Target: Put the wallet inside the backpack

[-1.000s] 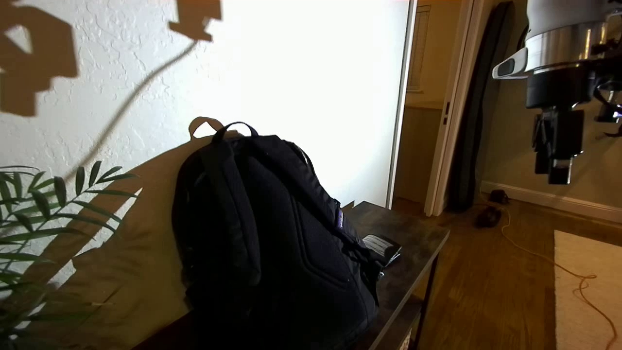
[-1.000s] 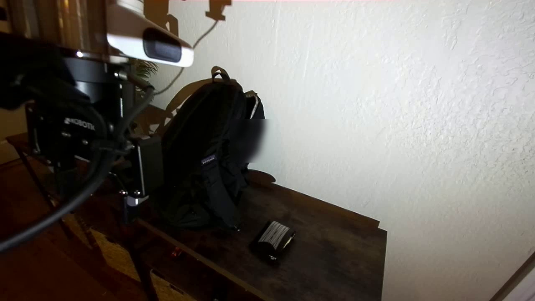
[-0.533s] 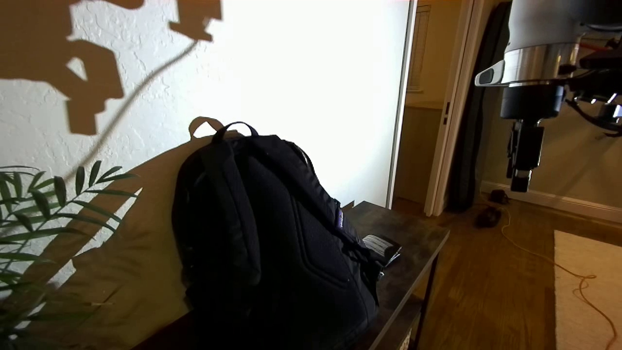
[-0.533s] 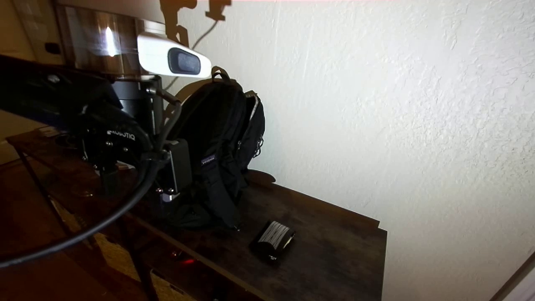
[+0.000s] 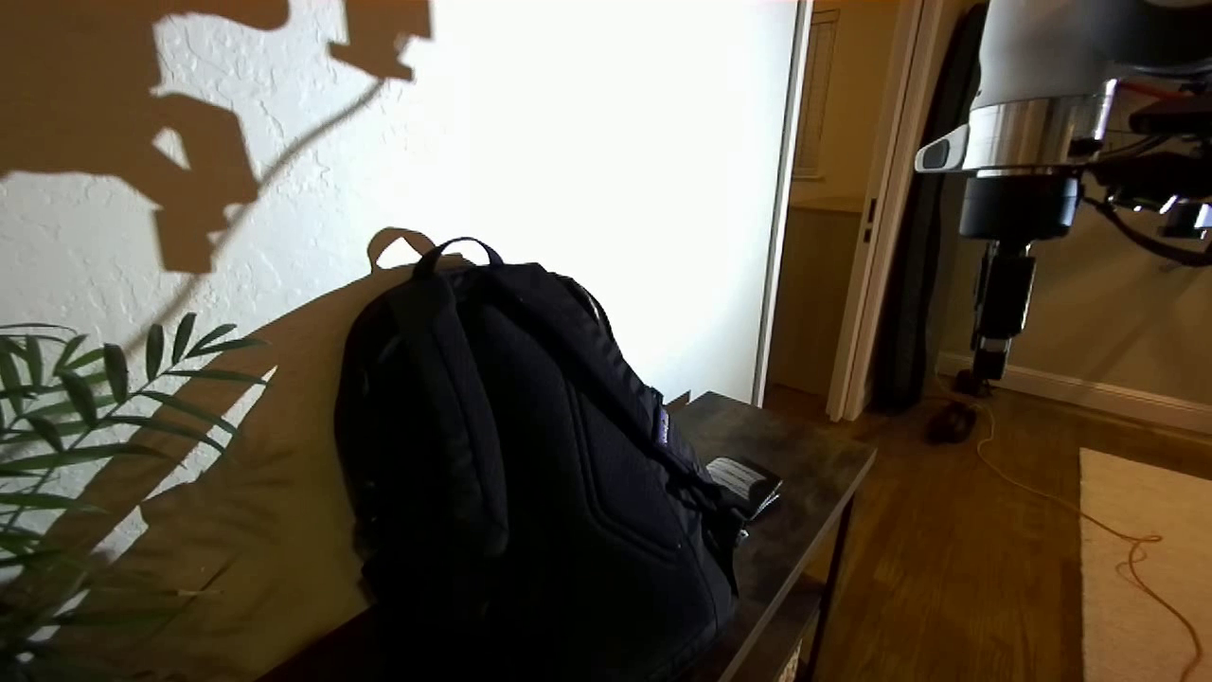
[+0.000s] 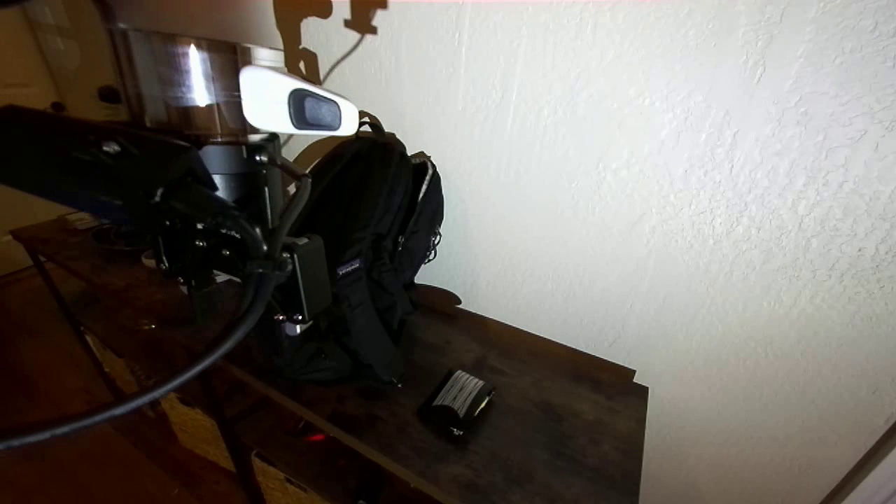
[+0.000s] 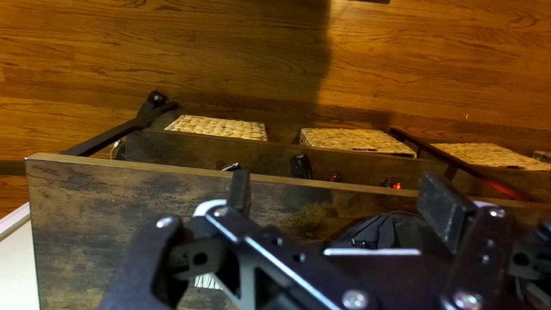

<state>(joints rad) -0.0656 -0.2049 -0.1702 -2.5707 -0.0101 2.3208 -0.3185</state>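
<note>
The black backpack [image 5: 530,445] stands upright on the dark table, leaning on the wall. Its wall-side compartment gapes near the top, where a light lining shows on the backpack [image 6: 425,178] in an exterior view. Flat on the table beside it lies the wallet [image 6: 462,393], dark with a grey striped face. The backpack partly covers the wallet [image 5: 740,481] in an exterior view, and only a pale sliver of the wallet [image 7: 207,281] shows behind my left finger linkage in the wrist view. My gripper [image 7: 342,198] hangs above the table's front side, fingers wide apart, nothing between them.
The tabletop [image 6: 560,427] meets the wall at the back. Under it, a lower shelf [image 7: 275,153] holds small objects and woven baskets [image 7: 353,140] stand below. A leafy plant [image 5: 114,426] is near the backpack. A cable [image 6: 140,399] loops from my wrist.
The arm has come lower and closer to the backpack, shifting left in an exterior view and right in the opposite one, slowing lately. Backpack and wallet have stayed put.
</note>
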